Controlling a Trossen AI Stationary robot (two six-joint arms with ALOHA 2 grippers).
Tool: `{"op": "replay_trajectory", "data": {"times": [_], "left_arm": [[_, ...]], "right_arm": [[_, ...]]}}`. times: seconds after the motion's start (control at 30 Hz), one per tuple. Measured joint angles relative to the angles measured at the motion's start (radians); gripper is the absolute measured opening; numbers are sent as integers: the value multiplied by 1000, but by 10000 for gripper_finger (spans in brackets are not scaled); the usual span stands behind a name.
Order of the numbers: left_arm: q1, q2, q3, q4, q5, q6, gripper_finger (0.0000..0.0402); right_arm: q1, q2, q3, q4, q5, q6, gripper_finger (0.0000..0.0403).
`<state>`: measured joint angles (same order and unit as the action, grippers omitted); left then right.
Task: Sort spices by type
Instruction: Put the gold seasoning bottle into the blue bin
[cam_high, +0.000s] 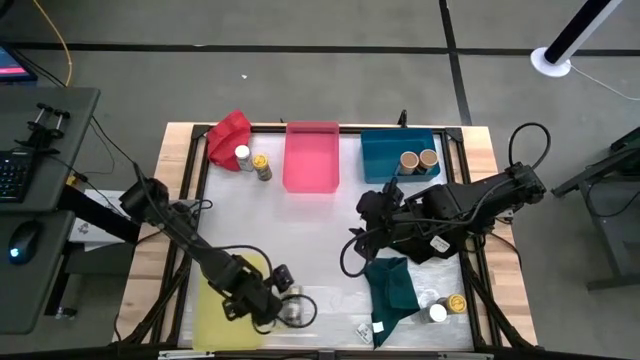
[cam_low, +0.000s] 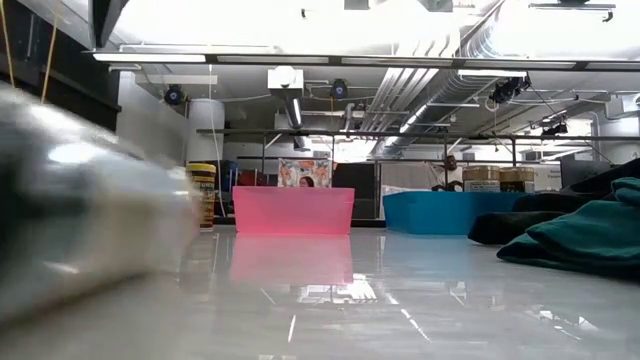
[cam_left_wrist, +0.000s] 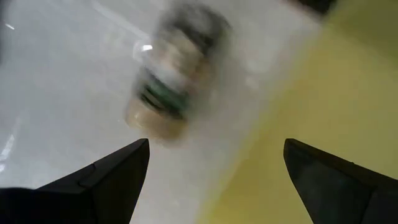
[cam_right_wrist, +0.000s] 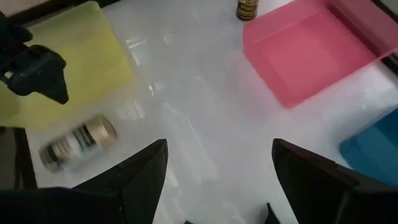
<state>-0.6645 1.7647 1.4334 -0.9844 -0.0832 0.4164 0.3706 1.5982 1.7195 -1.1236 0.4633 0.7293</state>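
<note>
A tan-lidded spice jar (cam_high: 296, 311) lies on its side on the white table beside the yellow tray (cam_high: 222, 305); it is blurred in the left wrist view (cam_left_wrist: 173, 74) and the low view (cam_low: 80, 235). My left gripper (cam_high: 279, 291) is open just short of it, fingers apart (cam_left_wrist: 214, 146), touching nothing. My right gripper (cam_high: 358, 240) hangs open and empty (cam_right_wrist: 217, 146) over the table's middle. Two tan-lidded jars (cam_high: 417, 160) stand in the blue tray (cam_high: 380, 158). A white-lidded jar (cam_high: 242, 155) and a yellow-lidded jar (cam_high: 262, 166) stand by the red cloth (cam_high: 230, 133).
The pink tray (cam_high: 312, 155) stands at the far middle. A teal cloth (cam_high: 390, 290) lies near the right front, with a white-lidded jar (cam_high: 437, 313) and a yellow-lidded jar (cam_high: 457, 303) beside it. Bare table lies between the trays and the near edge.
</note>
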Motion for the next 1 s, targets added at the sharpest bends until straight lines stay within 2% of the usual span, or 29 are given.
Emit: {"op": "replay_trajectory", "data": {"times": [0.07, 0.17, 0.27, 0.37, 0.43, 0.53, 0.73, 0.8, 0.87, 1.0], "left_arm": [[0, -13, 0, 11, -14, 12, 358], [19, -21, 1, 133, -4, -30, 358], [50, -17, 0, 168, -3, -222, 358], [76, -66, -17, 81, -5, -379, 358], [86, -147, -69, 79, -9, -424, 358], [87, -320, -211, 135, -44, -532, 358], [89, -675, -475, 409, -224, -784, 358], [88, -745, -517, 438, -259, -821, 358], [88, -792, -532, 437, -296, -834, 358], [89, -826, -536, 431, -334, -833, 358]], "right_arm": [[0, 0, 0, -1, -3, 51, 284], [0, 10, 0, -25, -40, 173, 282], [7, 62, 0, -34, -126, 310, 276], [31, 137, 0, 65, -217, 385, 269], [57, 182, 0, 153, -289, 412, 264], [107, 256, 0, 251, -378, 519, 259], [193, 350, 0, 290, -373, 823, 258], [207, 379, 0, 285, -369, 922, 258], [209, 410, 0, 255, -413, 998, 258], [208, 454, 0, 189, -441, 1101, 258]]}}
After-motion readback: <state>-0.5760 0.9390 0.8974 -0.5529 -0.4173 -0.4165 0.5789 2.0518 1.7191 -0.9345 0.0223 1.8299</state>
